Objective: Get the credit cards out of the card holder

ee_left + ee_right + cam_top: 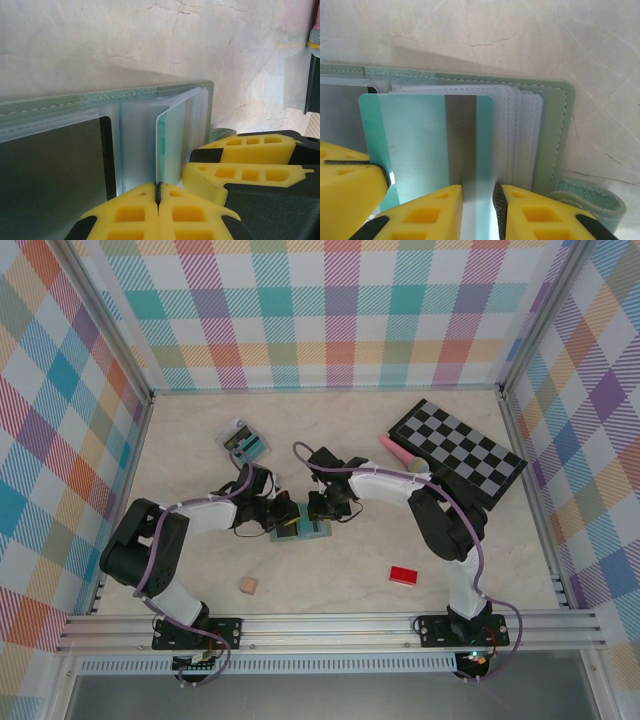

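Observation:
The pale green card holder (303, 533) lies open mid-table between both grippers. My left gripper (158, 192) is shut on the near edge of a teal credit card (172, 145), which stands on edge among the holder's clear sleeves (135, 145). A dark grey card (55, 170) sits in the holder's left half. In the right wrist view the teal card (415, 145) faces the camera. My right gripper (478, 197) is part open at the holder's sleeve side with a narrow gap between its jaws. The clasp tab (592, 200) sticks out on the right.
A few flat cards (245, 441) lie at the back left. The checkered board (458, 452) and a pink object (393, 448) sit at the back right. A red block (403, 575) and a small wooden cube (247, 586) lie near the front.

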Controlling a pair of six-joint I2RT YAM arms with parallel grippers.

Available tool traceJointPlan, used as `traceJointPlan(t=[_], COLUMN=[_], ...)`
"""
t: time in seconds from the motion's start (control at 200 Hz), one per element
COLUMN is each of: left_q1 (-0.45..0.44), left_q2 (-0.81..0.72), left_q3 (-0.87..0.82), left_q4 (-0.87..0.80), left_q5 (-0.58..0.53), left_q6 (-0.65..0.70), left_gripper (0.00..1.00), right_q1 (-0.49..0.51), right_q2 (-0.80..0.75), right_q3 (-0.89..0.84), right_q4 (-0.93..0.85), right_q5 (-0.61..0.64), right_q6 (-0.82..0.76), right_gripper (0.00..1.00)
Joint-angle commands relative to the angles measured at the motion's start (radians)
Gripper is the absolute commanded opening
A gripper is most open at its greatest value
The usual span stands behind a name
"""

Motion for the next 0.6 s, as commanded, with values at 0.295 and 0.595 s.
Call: traceJointPlan(t=[0.295,0.595], left_q1=[0.018,0.024], left_q2=[-0.142,-0.301], left_q3=[-0.024,0.010], left_q4=[-0.176,-0.284], left_q5=[-0.100,-0.159], left_q6=[0.077,0.122], left_gripper=[0.03,0.00], right_q1=[-0.011,-0.028], right_q2=[0.028,-0.068], right_q3=[-0.020,-0.026], right_q4=[-0.052,0.005], right_q5=[0.013,-0.042], right_q6=[0.025,-0.002], right_gripper=[0.27,0.29])
